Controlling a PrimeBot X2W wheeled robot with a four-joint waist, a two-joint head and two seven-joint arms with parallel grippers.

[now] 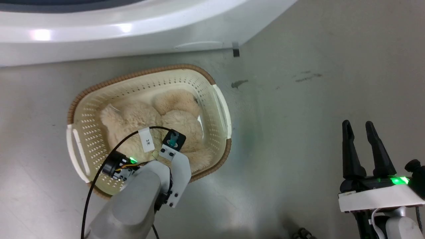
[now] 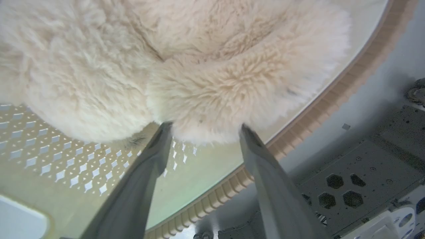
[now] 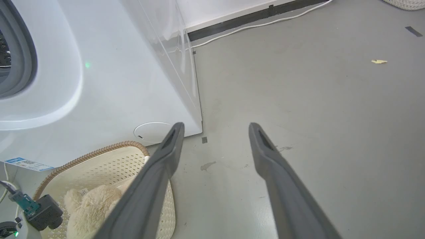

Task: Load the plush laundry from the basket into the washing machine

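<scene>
1. The plush laundry is sitting in the basket, covering most of its floor. Its lumps are sprawling roughly 9-to-3 in the head view, but a clean long axis is hard to call.
2. The left gripper is hanging right over it, fingers spread wide and holding nothing. In its wrist view the fur is lying dead ahead at 12 o'clock, with the tips right at the fluff's edge.
3. So the left arm is the nearer one. I'm guessing it's only needing to push straight in and close.
4. The right gripper is idling at 4 o'clock from the basket, well apart, fingers also spread, empty.
5. The washing machine is standing at 12 o'clock, just beyond the basket.
</scene>
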